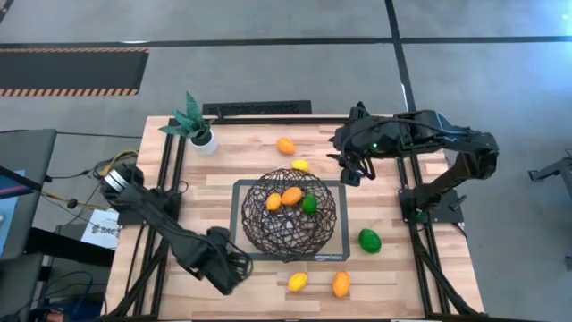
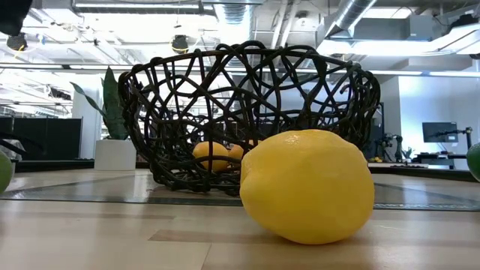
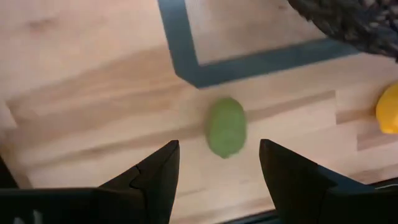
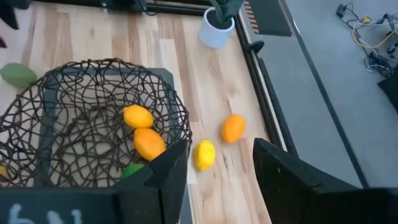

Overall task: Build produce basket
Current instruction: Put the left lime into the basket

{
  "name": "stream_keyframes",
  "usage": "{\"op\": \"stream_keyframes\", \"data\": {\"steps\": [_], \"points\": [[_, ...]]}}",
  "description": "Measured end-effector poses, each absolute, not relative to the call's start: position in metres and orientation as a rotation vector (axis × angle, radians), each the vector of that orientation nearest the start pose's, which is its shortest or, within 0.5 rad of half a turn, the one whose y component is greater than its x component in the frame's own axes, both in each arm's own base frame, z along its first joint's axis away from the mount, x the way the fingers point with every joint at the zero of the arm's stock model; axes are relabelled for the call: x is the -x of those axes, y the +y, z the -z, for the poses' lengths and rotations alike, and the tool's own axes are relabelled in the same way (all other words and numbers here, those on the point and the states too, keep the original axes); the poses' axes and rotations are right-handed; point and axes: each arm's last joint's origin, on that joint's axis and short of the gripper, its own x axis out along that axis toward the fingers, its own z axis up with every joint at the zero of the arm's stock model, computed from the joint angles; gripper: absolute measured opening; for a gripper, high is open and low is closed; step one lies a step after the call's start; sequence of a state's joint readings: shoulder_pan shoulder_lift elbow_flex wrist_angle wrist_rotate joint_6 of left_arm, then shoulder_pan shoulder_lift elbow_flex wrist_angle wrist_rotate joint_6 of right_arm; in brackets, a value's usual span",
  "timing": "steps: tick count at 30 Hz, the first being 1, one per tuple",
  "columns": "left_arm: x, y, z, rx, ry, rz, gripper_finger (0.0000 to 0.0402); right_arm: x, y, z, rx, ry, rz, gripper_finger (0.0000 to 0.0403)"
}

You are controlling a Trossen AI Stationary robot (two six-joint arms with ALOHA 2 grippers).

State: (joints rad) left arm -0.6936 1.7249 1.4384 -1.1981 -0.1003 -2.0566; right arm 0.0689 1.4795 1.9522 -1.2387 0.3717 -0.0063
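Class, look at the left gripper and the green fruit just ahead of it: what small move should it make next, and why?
Probably lower the left gripper straight down over the lime. Its fingers are open and empty, and the lime lies loose on the table between and just past them, outside the basket. Three fruits are already in the basket; this one still needs collecting.

The basket (image 1: 290,213) sits on a mat (image 1: 239,224) near the middle of the table (image 1: 393,268), with three fruits (image 1: 291,196) inside it. Behind the basket, two fruits (image 1: 285,146) lie on the table, and a potted plant (image 1: 197,125) stands at the back left corner. To the basket's right lies one fruit (image 1: 370,240); in front of it lie two more (image 1: 340,284). The left pincer (image 1: 234,270) is by the mat's front left corner, above another fruit (image 3: 226,127). The right pincer (image 1: 350,170) is behind and to the right of the basket.
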Motion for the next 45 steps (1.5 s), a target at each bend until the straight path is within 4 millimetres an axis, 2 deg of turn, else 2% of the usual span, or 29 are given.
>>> {"op": "stream_keyframes", "data": {"steps": [4, 8, 13, 19, 26, 34, 39, 42, 45], "points": [[-0.265, -0.215, -0.249, 1.131, 1.24, -1.004, 0.0206, -0.255, 0.007, -0.466, 0.186, 0.752, 0.28, 0.0198], [-0.27, -0.224, -0.231, 1.107, 1.353, -1.043, 0.0206, -0.254, 0.007, -0.466, 0.201, 0.758, 0.273, 0.02], [-0.279, -0.232, -0.214, 1.108, 1.367, -1.023, 0.0206, -0.254, 0.008, -0.466, 0.218, 0.76, 0.265, 0.0199], [-0.283, -0.227, -0.202, 1.098, 1.315, -1.053, 0.0206, -0.254, 0.008, -0.466, 0.227, 0.765, 0.26, 0.0196], [-0.28, -0.222, -0.19, 1.081, 1.336, -1.068, 0.0206, -0.253, 0.008, -0.465, 0.23, 0.778, 0.259, 0.0198], [-0.282, -0.22, -0.167, 1.153, 1.315, -1.006, 0.0205, -0.253, 0.008, -0.465, 0.229, 0.777, 0.257, 0.0194], [-0.282, -0.218, -0.163, 1.153, 1.294, -1.003, 0.0205, -0.253, 0.008, -0.465, 0.229, 0.777, 0.257, 0.0196], [-0.284, -0.217, -0.164, 1.135, 1.236, -1.004, 0.0191, -0.253, 0.008, -0.465, 0.222, 0.776, 0.26, 0.0193], [-0.286, -0.218, -0.164, 1.14, 1.208, -0.988, 0.0144, -0.254, 0.008, -0.465, 0.221, 0.775, 0.26, 0.0189]]}}
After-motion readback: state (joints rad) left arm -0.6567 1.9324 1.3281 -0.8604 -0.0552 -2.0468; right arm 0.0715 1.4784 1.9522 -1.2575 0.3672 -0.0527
